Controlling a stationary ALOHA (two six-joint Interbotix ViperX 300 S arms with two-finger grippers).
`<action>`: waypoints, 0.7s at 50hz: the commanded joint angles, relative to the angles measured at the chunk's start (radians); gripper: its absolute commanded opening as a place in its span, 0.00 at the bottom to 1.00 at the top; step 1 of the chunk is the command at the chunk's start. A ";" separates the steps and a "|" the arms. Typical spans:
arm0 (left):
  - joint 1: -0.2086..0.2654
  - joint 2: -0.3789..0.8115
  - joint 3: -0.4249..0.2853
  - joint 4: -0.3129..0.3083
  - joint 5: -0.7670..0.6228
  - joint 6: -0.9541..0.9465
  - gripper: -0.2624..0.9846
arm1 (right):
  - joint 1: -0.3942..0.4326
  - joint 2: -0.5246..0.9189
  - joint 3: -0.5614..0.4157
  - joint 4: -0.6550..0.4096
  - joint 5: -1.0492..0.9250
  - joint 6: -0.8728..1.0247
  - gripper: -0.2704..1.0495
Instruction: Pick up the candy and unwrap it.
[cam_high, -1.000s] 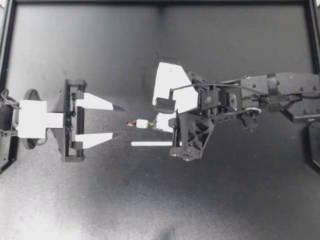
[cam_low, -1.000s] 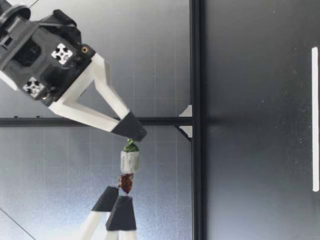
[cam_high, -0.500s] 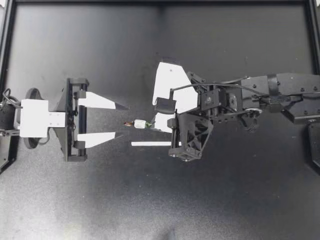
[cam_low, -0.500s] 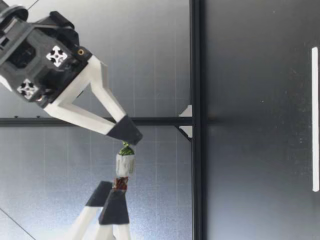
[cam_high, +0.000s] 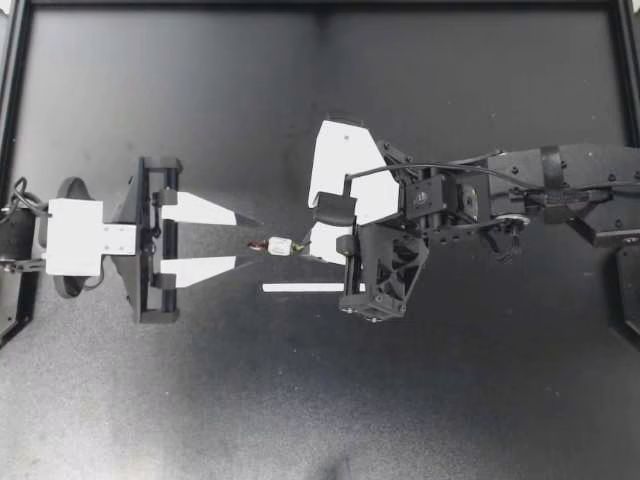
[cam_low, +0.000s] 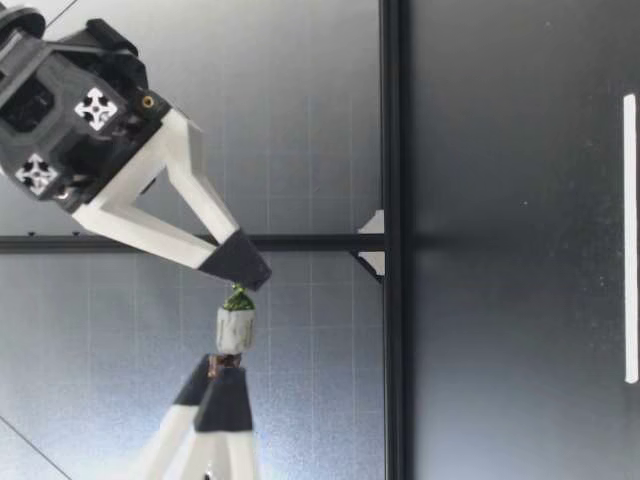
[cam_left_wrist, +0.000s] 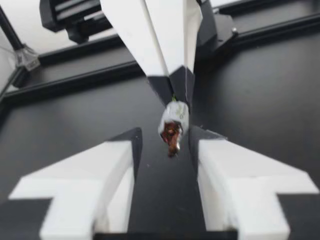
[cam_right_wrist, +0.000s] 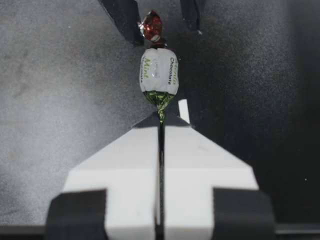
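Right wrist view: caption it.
My right gripper pinches the candy by its green twist; my open left gripper straddles the red twist.

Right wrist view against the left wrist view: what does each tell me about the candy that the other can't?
Of the two, only the right wrist view shows the candy side-on: its whole white body, and its green twist pinched in my right end effector, which is shut. Of the two, only the left wrist view shows the candy end-on, its red twist toward the camera, and the full spread of my open left end effector. Both show the red twist lying between the left fingertips, not yet gripped, with the right end effector holding the other end.
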 joint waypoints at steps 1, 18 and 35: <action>0.002 -0.006 -0.031 0.005 -0.008 0.000 0.41 | 0.005 -0.034 -0.021 0.000 -0.009 0.000 0.06; 0.002 -0.012 -0.014 0.003 -0.008 -0.035 0.08 | 0.005 -0.049 -0.014 0.000 -0.011 0.002 0.06; 0.002 -0.048 0.008 0.002 -0.008 -0.051 0.07 | 0.005 -0.083 0.037 0.000 -0.063 0.003 0.06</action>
